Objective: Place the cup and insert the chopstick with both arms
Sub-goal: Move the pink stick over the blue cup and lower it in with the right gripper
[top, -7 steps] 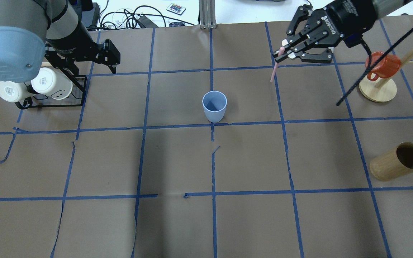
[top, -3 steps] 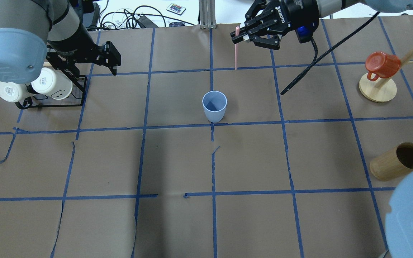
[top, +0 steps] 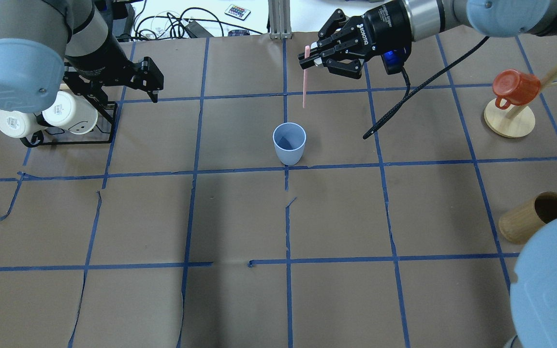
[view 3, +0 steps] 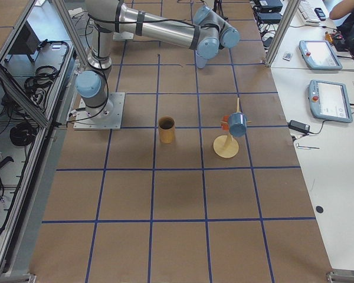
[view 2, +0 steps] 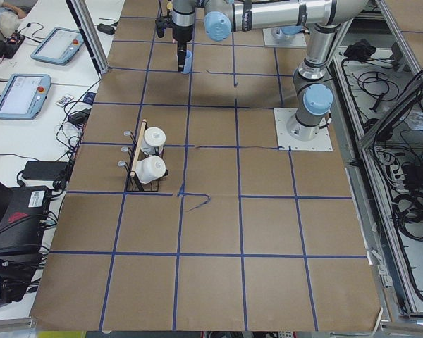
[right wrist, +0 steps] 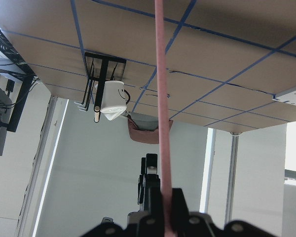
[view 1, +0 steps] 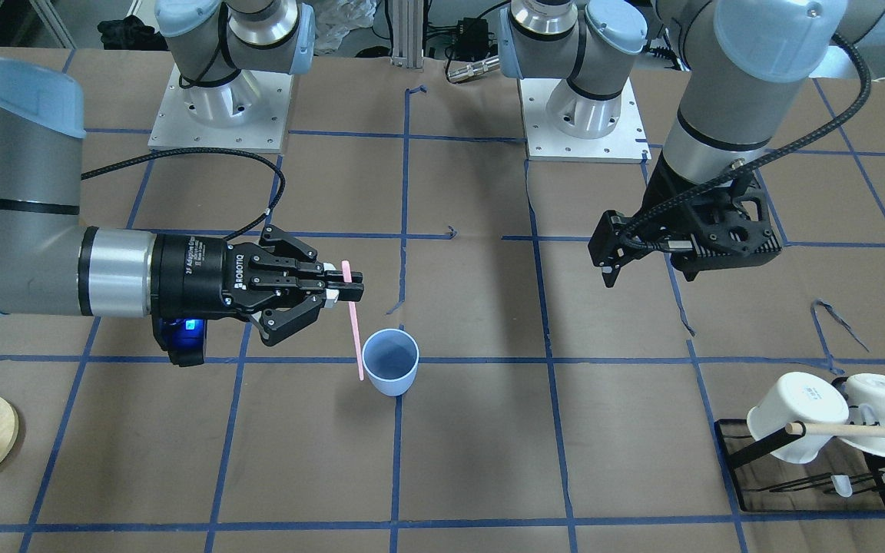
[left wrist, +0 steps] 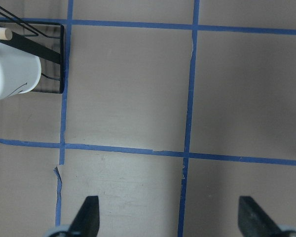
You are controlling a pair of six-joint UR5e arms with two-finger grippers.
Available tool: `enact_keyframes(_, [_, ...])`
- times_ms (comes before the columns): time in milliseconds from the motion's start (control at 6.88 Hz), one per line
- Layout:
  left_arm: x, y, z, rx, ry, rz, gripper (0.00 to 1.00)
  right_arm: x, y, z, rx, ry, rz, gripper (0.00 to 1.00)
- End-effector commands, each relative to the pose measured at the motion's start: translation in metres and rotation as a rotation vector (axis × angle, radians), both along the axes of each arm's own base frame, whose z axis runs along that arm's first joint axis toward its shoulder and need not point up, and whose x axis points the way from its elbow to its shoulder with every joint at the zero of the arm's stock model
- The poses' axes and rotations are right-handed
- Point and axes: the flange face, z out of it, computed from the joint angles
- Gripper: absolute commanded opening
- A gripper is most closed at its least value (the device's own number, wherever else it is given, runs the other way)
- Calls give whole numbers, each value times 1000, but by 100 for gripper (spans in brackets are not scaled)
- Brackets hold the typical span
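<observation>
The whole table is covered in brown paper, with a grid taped on in blue. The left gripper is held up in the air next to the black rack of white mugs, fingers spread wide, nothing gripped. The right gripper is reached out level over the middle of the table and clamped on the chopstick near its top end. Over on the right arm's side, a mug tree with an orange mug and a tan wooden holder can be seen. The cup is stood upright by a tape crossing mid-table. The chopstick is hung nearly straight down, with its lower tip near the cup but outside it.
</observation>
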Motion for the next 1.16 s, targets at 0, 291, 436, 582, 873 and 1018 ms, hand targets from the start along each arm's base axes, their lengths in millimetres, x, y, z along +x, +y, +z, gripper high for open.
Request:
enact_keyframes(0, [0, 1, 2, -5, 1, 0, 100, 20, 9, -15, 74, -36, -11, 9])
enact_keyframes(291, [0, 1, 2, -6, 3, 0, 100, 21, 16, -32, 112, -40, -12, 10])
enact_keyframes(436, [0, 1, 2, -7, 4, 0, 100, 21, 17, -37, 120, -40, -12, 13])
enact_keyframes(582, [0, 1, 2, -7, 6, 0, 100, 21, 17, -38, 123, -40, -13, 15])
enact_keyframes(873, [0, 1, 2, -7, 7, 0, 100, 20, 15, -44, 133, -42, -14, 48])
enact_keyframes(1018, [-1, 1, 2, -7, 6, -2, 100, 20, 15, -43, 130, -41, -13, 72])
